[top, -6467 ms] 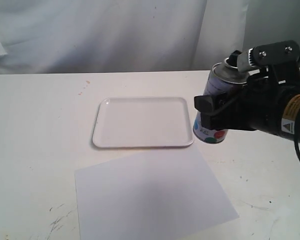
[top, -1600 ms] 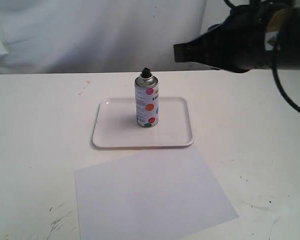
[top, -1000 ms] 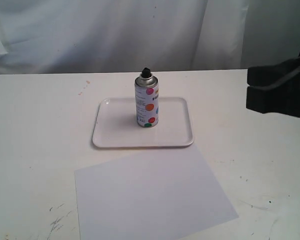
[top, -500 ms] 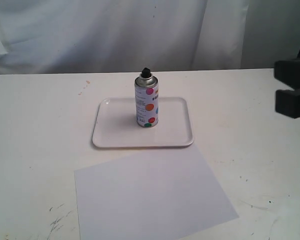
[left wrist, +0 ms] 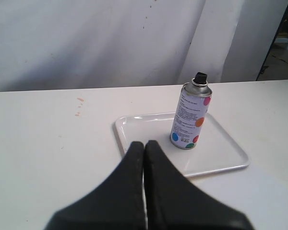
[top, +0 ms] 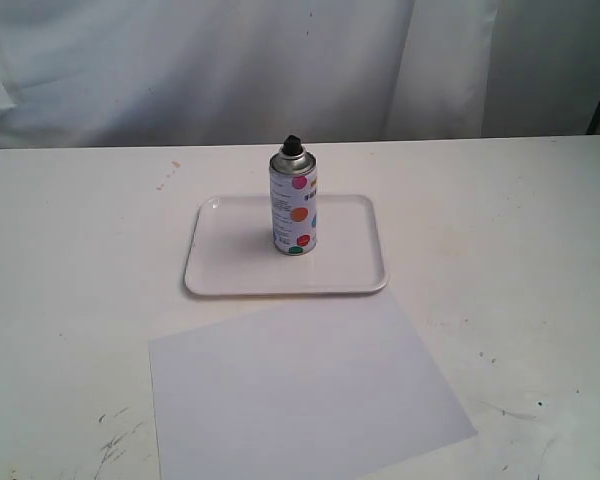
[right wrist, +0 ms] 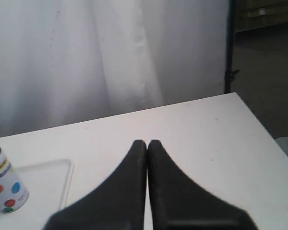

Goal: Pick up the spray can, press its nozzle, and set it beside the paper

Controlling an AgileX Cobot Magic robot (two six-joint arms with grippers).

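The spray can (top: 294, 203) stands upright on the white tray (top: 230, 275), its black nozzle (top: 293, 145) on top of the silver dome. The paper (top: 300, 390) lies flat on the table in front of the tray. The can (left wrist: 191, 117) also shows in the left wrist view, a short way beyond my left gripper (left wrist: 144, 143), which is shut on nothing. In the right wrist view my right gripper (right wrist: 147, 143) is shut and empty, with the can (right wrist: 4, 187) far off at the frame's edge. Neither gripper appears in the exterior view.
A white curtain (top: 230, 70) hangs behind the table. The table top (top: 500, 230) is white, with small marks near its front left corner (top: 115, 440). A dark stand (right wrist: 229, 48) rises beyond the table's far edge in the right wrist view.
Earlier the right gripper held the can beside the tray; then the can stood on the tray. Since then the right arm has drawn back to the right, out of the exterior view.
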